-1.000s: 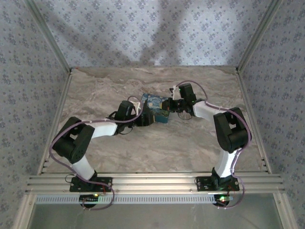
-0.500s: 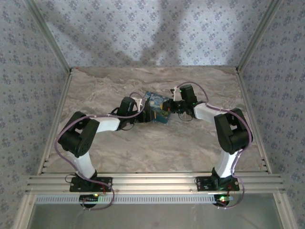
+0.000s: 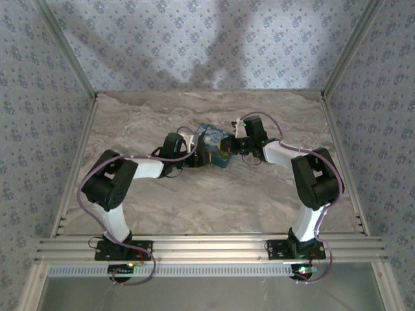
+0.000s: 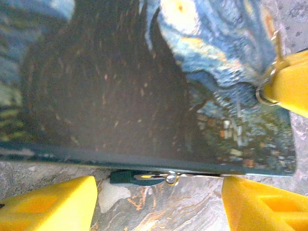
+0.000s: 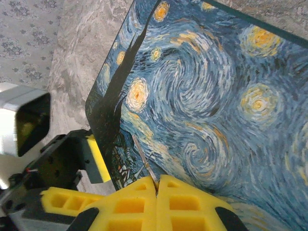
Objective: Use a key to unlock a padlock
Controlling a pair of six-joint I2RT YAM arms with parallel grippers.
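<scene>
Left fingers (image 4: 48, 204) spread apart; right fingers (image 5: 130, 202) pinch key (image 5: 143, 161).

- The painted box (image 4: 120, 82) overruns the left wrist view, its near face blurred.
- The padlock (image 4: 139, 177) peeps from beneath the box's edge, shackle indistinct.
- The key (image 5: 143, 161) vanishes at its base between the 2 pressed-together pads of the right gripper (image 5: 157, 185).

no readable text, labels, or numbers
</scene>
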